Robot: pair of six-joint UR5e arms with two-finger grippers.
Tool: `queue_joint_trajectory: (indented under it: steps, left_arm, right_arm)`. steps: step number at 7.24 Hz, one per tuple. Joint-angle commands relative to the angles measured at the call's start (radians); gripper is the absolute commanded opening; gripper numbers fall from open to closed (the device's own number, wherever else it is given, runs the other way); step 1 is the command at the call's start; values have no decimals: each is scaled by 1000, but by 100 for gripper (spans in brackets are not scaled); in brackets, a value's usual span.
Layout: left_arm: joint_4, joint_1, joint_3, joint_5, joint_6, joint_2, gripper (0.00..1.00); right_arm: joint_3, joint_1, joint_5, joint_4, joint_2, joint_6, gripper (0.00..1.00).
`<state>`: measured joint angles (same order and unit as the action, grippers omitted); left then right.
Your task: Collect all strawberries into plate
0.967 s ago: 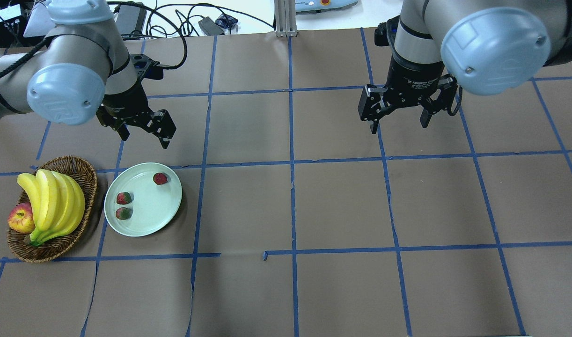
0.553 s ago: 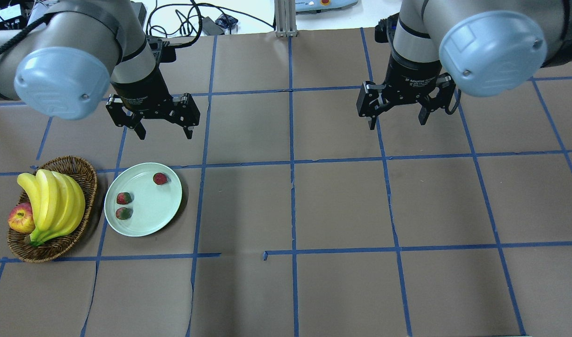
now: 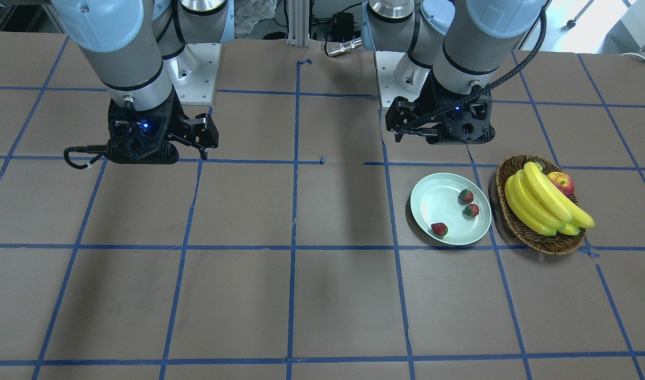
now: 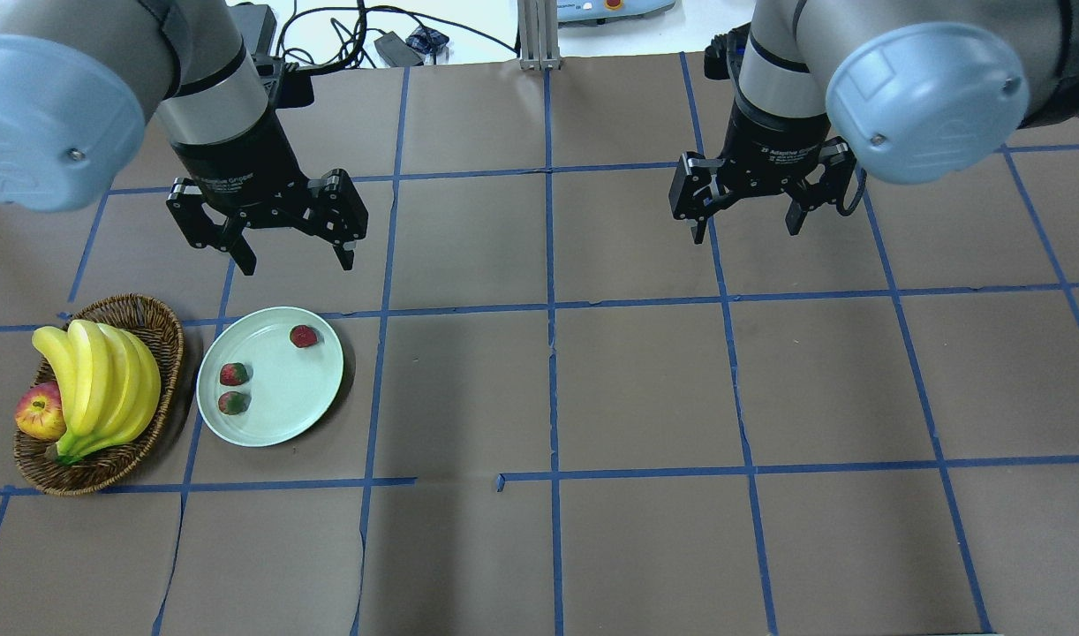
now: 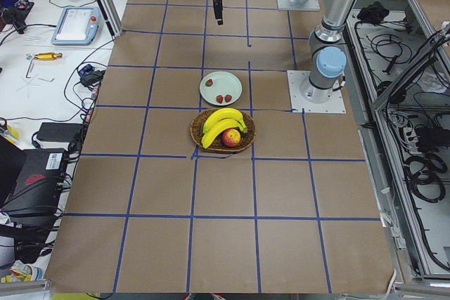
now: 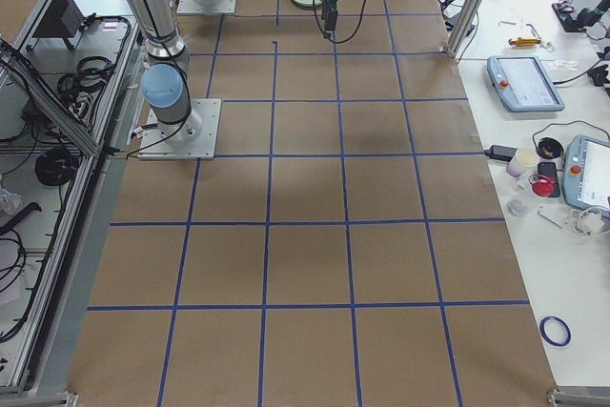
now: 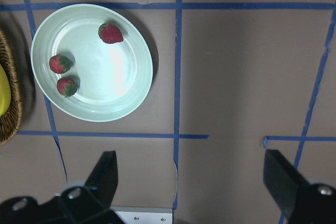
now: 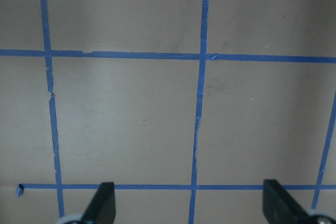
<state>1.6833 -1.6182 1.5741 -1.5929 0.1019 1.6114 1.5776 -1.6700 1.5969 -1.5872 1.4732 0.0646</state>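
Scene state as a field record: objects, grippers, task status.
strawberries: three, all lying in the plate
plate: flat on the table, beside the basket
basket: holds bananas and an apple
left gripper: jaws open, empty, in the air past the plate's far side
right gripper: jaws open, empty, over bare table
task status: looks complete, no strawberry visible off the plate

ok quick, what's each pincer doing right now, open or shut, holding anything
left pincer: open, holding nothing
right pincer: open, holding nothing
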Motion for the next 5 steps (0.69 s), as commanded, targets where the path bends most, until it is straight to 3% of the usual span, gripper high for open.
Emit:
queue_joint_trajectory:
  steps: [1,5]
  left_arm:
    - [-5,4,6,-4,22,7,100]
    - [-20,6,18,-5,22,19,100]
  right_arm:
    - [-2,1,1,6,12,-2,100]
    - [-1,-4,1,7,15,0,100]
